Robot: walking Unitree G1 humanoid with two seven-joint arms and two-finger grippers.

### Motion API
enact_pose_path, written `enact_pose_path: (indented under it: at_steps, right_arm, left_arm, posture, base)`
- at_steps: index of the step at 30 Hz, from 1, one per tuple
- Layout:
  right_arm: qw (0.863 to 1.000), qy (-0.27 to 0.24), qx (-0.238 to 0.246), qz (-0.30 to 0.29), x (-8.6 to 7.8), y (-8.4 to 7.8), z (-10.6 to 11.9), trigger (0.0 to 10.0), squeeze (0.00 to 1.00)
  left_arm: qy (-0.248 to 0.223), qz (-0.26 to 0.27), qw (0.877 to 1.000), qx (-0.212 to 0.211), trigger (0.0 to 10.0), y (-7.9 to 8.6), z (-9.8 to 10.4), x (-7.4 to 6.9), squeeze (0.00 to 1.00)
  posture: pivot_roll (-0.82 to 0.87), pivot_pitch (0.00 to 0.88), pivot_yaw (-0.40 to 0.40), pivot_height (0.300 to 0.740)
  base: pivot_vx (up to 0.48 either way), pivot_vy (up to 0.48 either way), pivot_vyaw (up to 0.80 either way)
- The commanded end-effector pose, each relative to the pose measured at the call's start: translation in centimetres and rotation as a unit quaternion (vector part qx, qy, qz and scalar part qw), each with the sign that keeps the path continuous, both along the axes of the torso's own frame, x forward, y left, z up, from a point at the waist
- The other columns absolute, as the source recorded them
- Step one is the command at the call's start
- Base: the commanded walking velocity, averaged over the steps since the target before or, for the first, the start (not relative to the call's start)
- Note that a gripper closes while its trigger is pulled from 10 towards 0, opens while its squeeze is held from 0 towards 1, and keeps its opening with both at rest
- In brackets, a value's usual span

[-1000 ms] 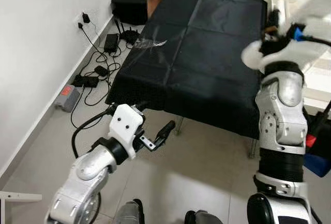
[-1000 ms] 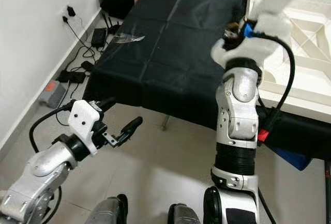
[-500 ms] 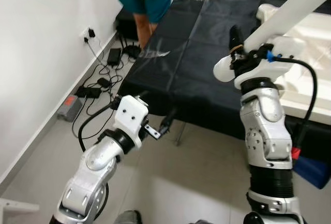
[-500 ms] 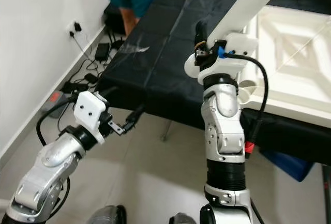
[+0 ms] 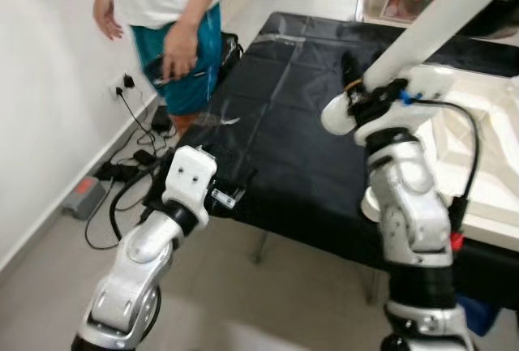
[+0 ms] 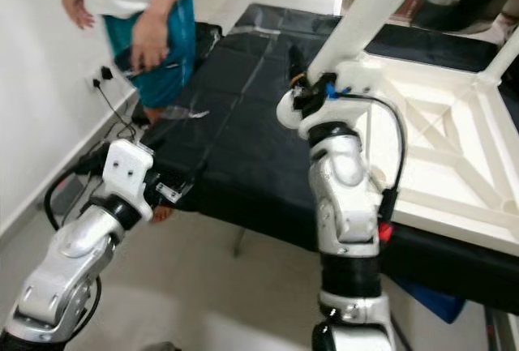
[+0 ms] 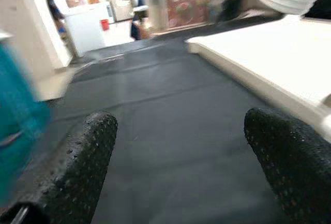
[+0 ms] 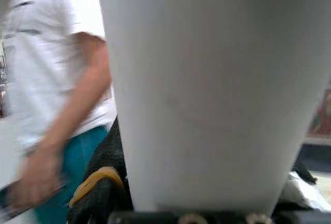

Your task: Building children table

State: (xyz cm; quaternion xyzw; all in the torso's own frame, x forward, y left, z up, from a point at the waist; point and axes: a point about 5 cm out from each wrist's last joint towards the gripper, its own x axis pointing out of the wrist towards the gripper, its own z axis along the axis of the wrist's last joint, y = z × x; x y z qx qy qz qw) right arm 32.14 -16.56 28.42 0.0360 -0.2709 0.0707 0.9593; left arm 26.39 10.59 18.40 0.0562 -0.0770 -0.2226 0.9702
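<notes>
Head views: my right pincer [image 5: 366, 92] is gripping a white table leg [image 5: 442, 19] above the black-covered bench [image 5: 292, 124], beside the white tabletop [image 6: 454, 148]. A person [image 5: 174, 27] is standing at the bench's left side.

Left wrist: my left pincer [image 7: 181, 167] is hanging wide open, empty, over the cloth.

Right wrist: the leg is sitting between my fingers [image 8: 103, 182].

white wall [image 5: 49, 100], grey tiled floor [image 5: 49, 286]

We see a table [image 5: 284, 124] mid-frame, a person [image 5: 174, 27] at upper left.
The tabletop [image 6: 454, 148] lies on it at right; cables [image 5: 122, 164] lie on the floor at left, by the wall [image 5: 40, 108].
</notes>
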Motion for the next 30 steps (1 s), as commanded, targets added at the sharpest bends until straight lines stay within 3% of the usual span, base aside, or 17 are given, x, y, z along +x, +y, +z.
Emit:
enact_pose_path:
  at_steps: [1,6,8,9,11,20,22,25,28,29,30]
  right_arm:
    - [1.0,0.0,0.004,0.022,0.2,-0.3,0.1,10.0,0.0]
    - [0.999,0.006,0.002,0.048,0.3,-0.5,0.0,10.0,0.0]
    - [0.99,0.024,-0.006,0.135,0.5,-1.2,0.0,10.0,0.0]
    - [0.99,0.024,-0.006,0.135,0.5,-1.2,0.0,10.0,0.0]
    - [0.977,0.033,0.0,0.213,1.0,-2.1,0.8,10.0,0.0]
    - [0.97,0.024,-0.005,0.243,2.3,-2.5,2.6,10.0,0.0]
    - [0.963,0.037,-0.023,0.266,2.6,-2.3,2.6,10.0,0.0]
    - [0.915,0.083,-0.081,0.386,1.1,-0.6,1.2,10.0,0.0]
    - [0.906,0.088,-0.085,0.405,0.7,-0.3,1.0,10.0,0.0]
    - [0.904,0.107,-0.097,0.403,0.2,0.3,-0.6,10.0,0.0]
    - [0.904,0.107,-0.097,0.403,0.2,0.3,-0.6,10.0,0.0]
  left_arm:
    - [0.006,-0.004,1.0,0.001,10.0,-0.1,-0.4,-0.2,0.0]
    - [0.012,-0.012,1.0,0.001,10.0,-0.2,-0.7,-0.4,0.0]
    - [0.038,-0.045,0.998,-0.003,10.0,-0.7,-1.8,-1.5,0.0]
    - [0.038,-0.045,0.998,-0.003,10.0,-0.7,-1.8,-1.5,0.0]
    - [0.059,-0.068,0.996,-0.007,10.0,-1.2,-2.7,-2.6,0.0]
    - [0.068,-0.074,0.995,-0.007,10.0,-1.4,-3.1,-3.0,0.0]
    - [0.068,-0.072,0.995,-0.003,10.0,-1.4,-3.1,-3.0,0.0]
    - [0.059,-0.091,0.994,-0.016,10.0,-1.7,-1.9,-3.0,0.0]
    - [0.056,-0.098,0.993,-0.02,10.0,-1.8,-1.5,-3.1,0.0]
    - [0.062,-0.117,0.991,-0.006,10.0,-2.0,-1.2,-2.9,0.0]
    - [0.062,-0.117,0.991,-0.006,10.0,-2.0,-1.2,-2.9,0.0]
  posture:
    - [0.13,0.099,-0.041,0.74]
    - [0.13,0.109,-0.039,0.74]
    - [0.13,0.152,-0.039,0.74]
    - [0.13,0.152,-0.039,0.74]
    - [0.13,0.167,-0.041,0.74]
    - [0.13,0.182,-0.047,0.74]
    - [0.13,0.172,-0.056,0.74]
    - [0.13,0.156,-0.059,0.74]
    - [0.13,0.156,-0.059,0.74]
    - [0.14,0.13,-0.061,0.74]
    - [0.14,0.13,-0.061,0.74]
  base:
    - [0.0,0.0,0.0]
    - [0.0,0.0,0.0]
    - [0.0,0.0,-0.47]
    - [0.0,0.0,-0.52]
    - [0.0,0.0,0.0]
    - [0.0,0.0,0.0]
    - [0.0,0.0,0.0]
    - [0.0,0.0,0.0]
    - [0.0,0.0,0.0]
    - [0.0,0.0,0.0]
    - [0.0,0.0,0.0]
